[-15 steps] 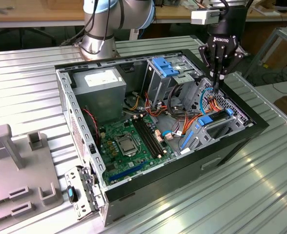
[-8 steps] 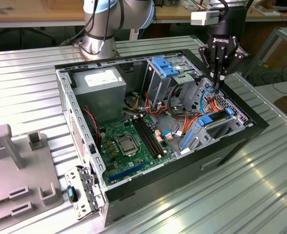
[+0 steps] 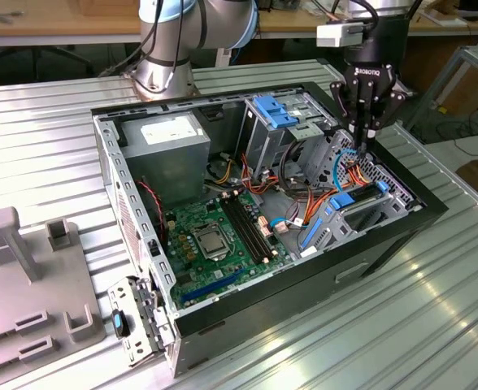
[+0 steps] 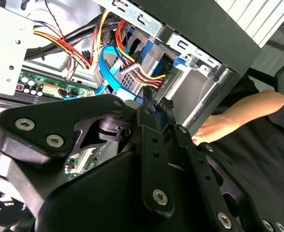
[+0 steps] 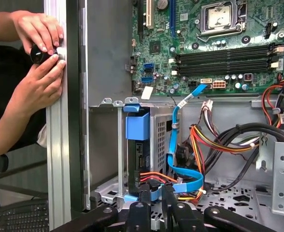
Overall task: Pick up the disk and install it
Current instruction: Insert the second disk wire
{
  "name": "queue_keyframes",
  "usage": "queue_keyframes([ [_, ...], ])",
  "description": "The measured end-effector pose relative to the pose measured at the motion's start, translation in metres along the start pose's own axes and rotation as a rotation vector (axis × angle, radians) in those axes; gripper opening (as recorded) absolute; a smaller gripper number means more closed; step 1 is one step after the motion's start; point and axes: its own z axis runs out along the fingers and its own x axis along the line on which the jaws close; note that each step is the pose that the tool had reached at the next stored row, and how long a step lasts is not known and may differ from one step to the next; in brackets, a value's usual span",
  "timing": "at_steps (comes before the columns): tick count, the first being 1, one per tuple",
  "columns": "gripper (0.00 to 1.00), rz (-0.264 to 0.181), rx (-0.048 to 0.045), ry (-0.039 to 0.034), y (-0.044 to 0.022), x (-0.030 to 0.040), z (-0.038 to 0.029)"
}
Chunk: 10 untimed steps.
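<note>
The disk [image 5: 137, 159] stands edge-on in a metal bay of the open computer case [image 3: 304, 272], its blue carrier tab [image 5: 137, 126] towards the motherboard. An orange-red power lead and a blue data cable [image 5: 172, 145] run to its near end. In the first wrist view my gripper [image 5: 155, 192] sits right at that end, fingertips [image 5: 144, 194] close together with a narrow gap, blue cable behind it. The exterior view has the gripper [image 3: 362, 145] pointing down into the case at the exterior view's right. The second wrist view shows the same small gap in the gripper [image 4: 158, 102].
A person's hands [image 5: 35, 63] hold a small black object at the table's edge, and the forearm [image 4: 238, 116] is beside it. Bundled wires [image 5: 219, 140], the motherboard [image 3: 215, 236], the power supply [image 3: 170, 142] and a light-blue bracket [image 3: 275, 110] crowd the case. A grey fixture [image 3: 28, 276] lies on the ribbed table.
</note>
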Motion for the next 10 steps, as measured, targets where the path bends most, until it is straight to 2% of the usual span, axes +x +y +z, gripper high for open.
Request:
queue_keyframes([
  [1, 0.22, 0.0, 0.0001, 0.0041, 0.0, -0.0001, 0.0003],
  [2, 0.16, -0.001, 0.0001, 0.0103, 0.0, -0.0003, 0.0006],
  [6, 0.16, -0.002, 0.0001, 0.0369, 0.0001, -0.0004, 0.0027],
  [7, 0.16, -0.003, 0.0, 0.0454, 0.0002, -0.0006, 0.0034],
  [8, 0.16, -0.004, -0.0001, 0.0635, 0.0003, -0.0012, 0.0048],
  [10, 0.16, -0.004, -0.0002, 0.0658, 0.0009, -0.001, 0.006],
])
